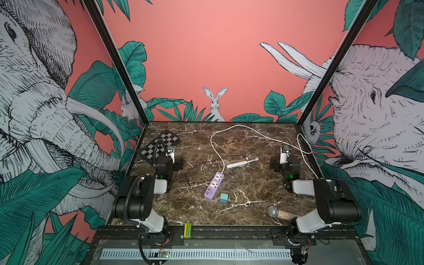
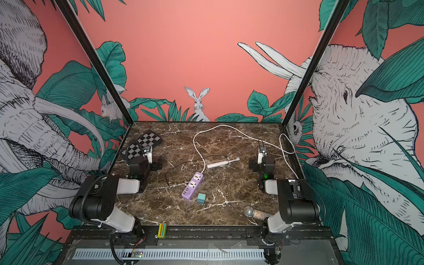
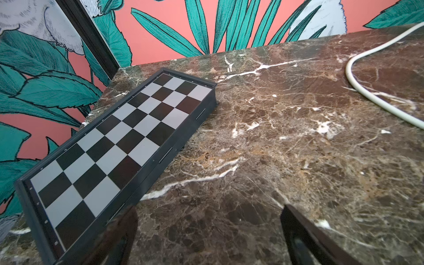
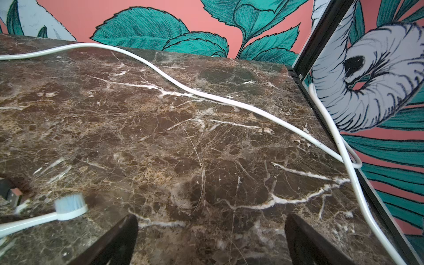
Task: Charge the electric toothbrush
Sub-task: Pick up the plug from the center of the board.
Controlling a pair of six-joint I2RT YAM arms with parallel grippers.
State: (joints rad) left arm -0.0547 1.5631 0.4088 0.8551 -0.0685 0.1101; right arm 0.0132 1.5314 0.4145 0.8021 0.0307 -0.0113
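Note:
The electric toothbrush (image 1: 241, 163) (image 2: 221, 163) lies flat near the middle of the marble table, bristle head toward the right. A thin black cable (image 1: 195, 169) runs from beside it and loops to the left. In the right wrist view the bristle head (image 4: 68, 205) lies next to a USB plug (image 4: 12, 195). A purple power strip (image 1: 214, 185) (image 2: 192, 185) lies in front of the toothbrush, and a teal adapter (image 1: 223, 198) sits beside it. My left gripper (image 3: 210, 229) is open over bare marble beside the chessboard. My right gripper (image 4: 212, 229) is open and empty, right of the toothbrush.
A folded chessboard (image 1: 160, 144) (image 3: 119, 142) lies at the back left. The strip's white cord (image 1: 252, 132) (image 4: 206, 96) loops across the back and off the right edge. A glittery microphone (image 1: 281, 213) lies at the front right. Walls stand close on three sides.

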